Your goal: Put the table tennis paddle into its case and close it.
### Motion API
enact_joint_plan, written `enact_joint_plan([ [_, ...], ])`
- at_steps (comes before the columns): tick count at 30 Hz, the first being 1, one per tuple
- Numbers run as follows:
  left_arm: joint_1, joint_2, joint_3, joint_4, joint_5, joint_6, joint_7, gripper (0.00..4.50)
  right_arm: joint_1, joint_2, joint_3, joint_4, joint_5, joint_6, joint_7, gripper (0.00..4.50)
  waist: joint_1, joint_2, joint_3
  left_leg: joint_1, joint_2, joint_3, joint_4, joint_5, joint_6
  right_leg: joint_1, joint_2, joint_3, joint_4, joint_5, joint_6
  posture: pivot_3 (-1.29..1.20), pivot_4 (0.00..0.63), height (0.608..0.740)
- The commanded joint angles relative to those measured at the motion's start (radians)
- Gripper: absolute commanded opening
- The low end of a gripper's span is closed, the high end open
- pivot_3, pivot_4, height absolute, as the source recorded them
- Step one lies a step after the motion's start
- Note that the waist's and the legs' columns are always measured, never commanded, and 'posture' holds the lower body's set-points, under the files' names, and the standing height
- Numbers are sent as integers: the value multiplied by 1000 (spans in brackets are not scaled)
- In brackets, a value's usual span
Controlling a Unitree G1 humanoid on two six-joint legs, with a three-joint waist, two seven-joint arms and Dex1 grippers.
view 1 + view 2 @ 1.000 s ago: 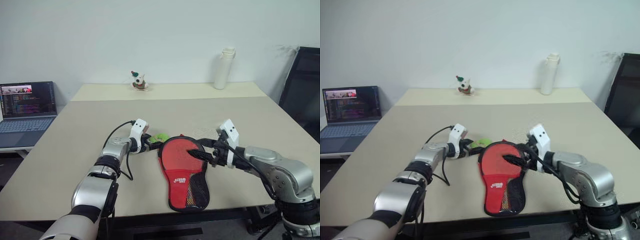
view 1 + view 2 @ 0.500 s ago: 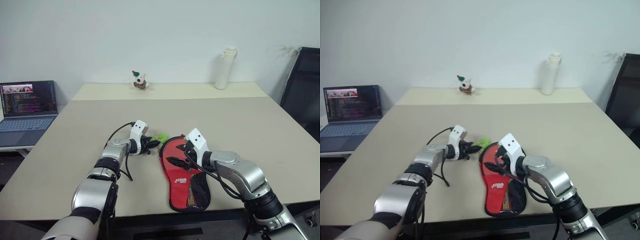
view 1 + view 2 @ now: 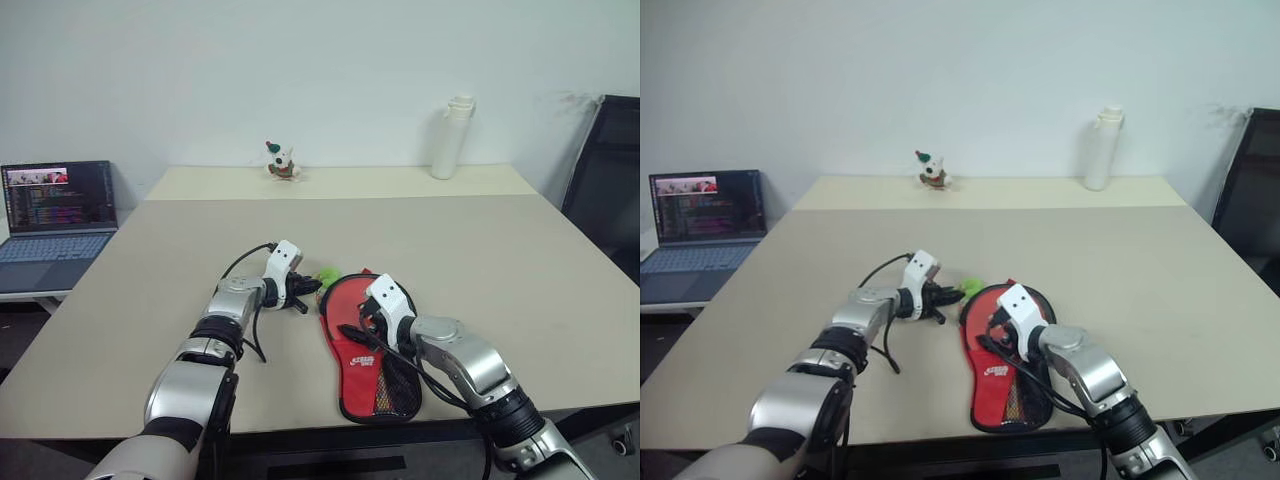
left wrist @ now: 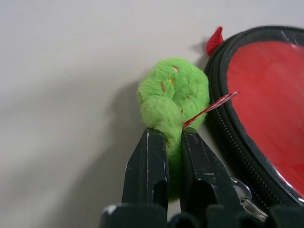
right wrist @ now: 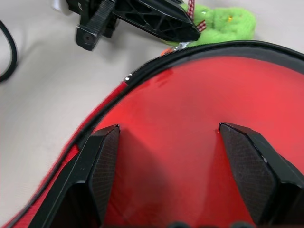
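The case lies flat near the table's front edge, black-rimmed, with a red logo panel and mesh. The table tennis paddle lies inside it: its red face shows under the round end and its handle shows dimly through the mesh. A green fluffy pom-pom hangs at the case's zip, at its far left rim. My left gripper is shut on this pom-pom. My right gripper is open, its fingers spread low over the red round face, close to it.
A laptop sits on a side table at the far left. At the table's back stand a white bottle and a small toy figure. A black chair is at the right. A black cable loops beside my left wrist.
My left gripper has shut on the green pom-pom. My right arm has swung down and to the left, from the case's right side to over its round red end.
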Motion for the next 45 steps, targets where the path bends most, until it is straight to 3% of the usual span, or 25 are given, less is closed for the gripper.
enact_joint_plan([
  [1,-75,0,-26,23,54,-71,70,5,42,-4,1,23,-13,8,13,3629,1,-1,0,0,0,0,0,0,0,0,0,0,0,0,0,0,150,740],
  [11,-265,-83,-77,211,194,-214,347,5,105,17,30,34,-33,11,27,3629,2,-4,-3,1,0,0,0,0,0,2,0,0,0,-3,5,0,150,740],
  [24,-344,-272,-240,266,433,-382,549,5,298,23,84,-122,-53,107,3,3629,2,-5,-5,6,-1,0,0,0,0,9,1,-2,-3,-3,5,0,150,740],
  [35,-347,-439,-346,270,550,-505,575,5,409,48,123,-232,-43,169,-45,3629,5,-6,-12,9,-1,0,-1,-1,-1,14,0,-3,-7,-3,5,0,150,740],
  [45,-327,-474,-323,268,523,-541,483,5,384,65,119,-197,-46,151,-47,3629,3,-5,-13,9,-1,0,-2,-1,-1,14,1,-3,-7,-3,5,0,150,740],
])
